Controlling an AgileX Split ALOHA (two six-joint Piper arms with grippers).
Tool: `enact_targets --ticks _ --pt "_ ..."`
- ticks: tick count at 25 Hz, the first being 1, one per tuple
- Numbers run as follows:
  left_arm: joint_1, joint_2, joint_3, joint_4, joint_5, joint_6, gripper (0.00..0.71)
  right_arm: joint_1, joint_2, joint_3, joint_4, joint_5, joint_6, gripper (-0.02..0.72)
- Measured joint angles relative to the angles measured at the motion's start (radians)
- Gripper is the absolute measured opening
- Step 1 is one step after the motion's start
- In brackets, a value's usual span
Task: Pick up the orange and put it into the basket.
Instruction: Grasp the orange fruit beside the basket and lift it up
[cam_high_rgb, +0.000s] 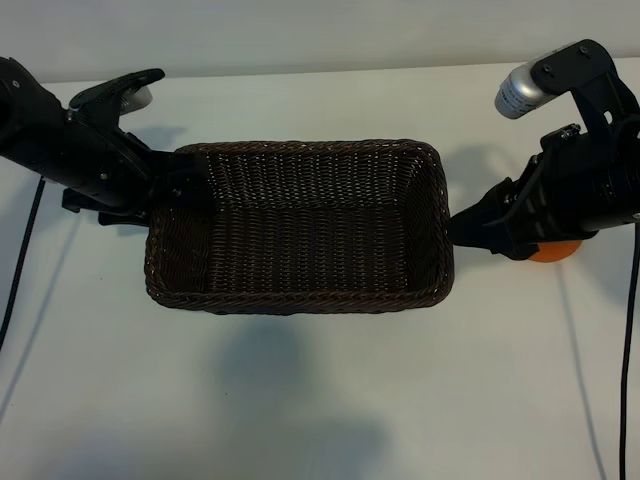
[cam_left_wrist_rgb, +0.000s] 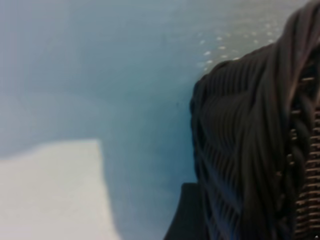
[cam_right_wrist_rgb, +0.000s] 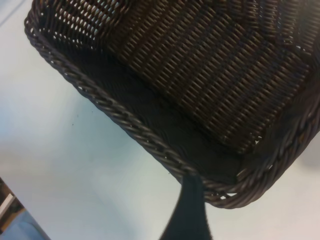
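The dark brown wicker basket (cam_high_rgb: 300, 300) stands in the middle of the white table and holds nothing. The orange (cam_high_rgb: 556, 252) rests on the table to the right of the basket, mostly hidden under my right arm. My right gripper (cam_high_rgb: 458, 228) is low beside the basket's right wall, pointing at it, and is open and holds nothing. In the right wrist view one of its fingers (cam_right_wrist_rgb: 189, 210) reaches to the basket's braided rim (cam_right_wrist_rgb: 125, 122). My left gripper (cam_high_rgb: 170, 190) is at the basket's left end, close to the rim. The basket's woven wall (cam_left_wrist_rgb: 250, 140) fills one side of the left wrist view.
Bare white table (cam_high_rgb: 300, 400) stretches in front of the basket. A black cable (cam_high_rgb: 20, 260) hangs along the left edge and another cable (cam_high_rgb: 630, 330) along the right. A silver cylinder (cam_high_rgb: 520, 92) sits on top of the right arm.
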Motion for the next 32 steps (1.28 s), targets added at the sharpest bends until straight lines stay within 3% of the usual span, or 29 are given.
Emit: enact_targets --ticks 7,32 --pt "0.000 -0.066 0.000 0.098 0.002 -0.066 0.634 0.000 0.000 0.000 0.000 0.002 0.000 0.595" --pt "0.000 -0.323 0.000 0.156 0.103 -0.080 0.594 0.000 0.000 0.000 0.000 0.003 -0.001 0.595"
